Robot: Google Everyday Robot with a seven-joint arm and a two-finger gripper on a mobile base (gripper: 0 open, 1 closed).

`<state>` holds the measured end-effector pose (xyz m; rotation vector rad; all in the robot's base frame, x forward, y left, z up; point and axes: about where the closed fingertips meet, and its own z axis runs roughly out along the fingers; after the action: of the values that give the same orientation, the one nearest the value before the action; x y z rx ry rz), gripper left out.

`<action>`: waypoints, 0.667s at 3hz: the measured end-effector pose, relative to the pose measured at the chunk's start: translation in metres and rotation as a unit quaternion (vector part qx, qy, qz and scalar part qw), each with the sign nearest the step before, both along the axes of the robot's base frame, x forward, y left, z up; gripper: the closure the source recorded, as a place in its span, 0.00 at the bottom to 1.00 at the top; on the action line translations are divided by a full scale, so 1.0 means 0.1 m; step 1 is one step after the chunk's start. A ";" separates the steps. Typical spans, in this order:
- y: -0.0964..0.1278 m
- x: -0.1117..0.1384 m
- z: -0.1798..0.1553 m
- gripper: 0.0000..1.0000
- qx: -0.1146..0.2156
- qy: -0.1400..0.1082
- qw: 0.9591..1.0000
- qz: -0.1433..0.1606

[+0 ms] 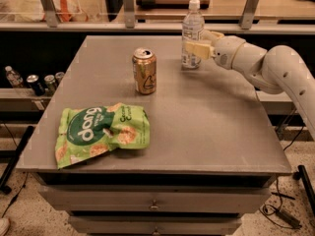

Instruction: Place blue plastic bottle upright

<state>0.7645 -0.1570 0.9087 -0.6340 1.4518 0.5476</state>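
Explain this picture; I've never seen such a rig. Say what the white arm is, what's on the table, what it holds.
One camera looks down across a grey table. The white jointed arm on the right belongs to a mobile robot; its two-finger gripper is at the lower half of a small clear plastic bottle with a white cap, standing upright near the far edge. It is not gripping the bottle. Also there: an upright gold drink can and a green snack bag lying flat.
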 end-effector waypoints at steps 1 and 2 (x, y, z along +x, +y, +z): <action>-0.02 0.00 0.00 0.15 0.009 -0.005 1.000 -0.002; -0.04 -0.01 0.01 0.00 0.015 -0.009 1.000 -0.003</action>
<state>0.7635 -0.1610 0.9100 -0.6093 1.4260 0.5562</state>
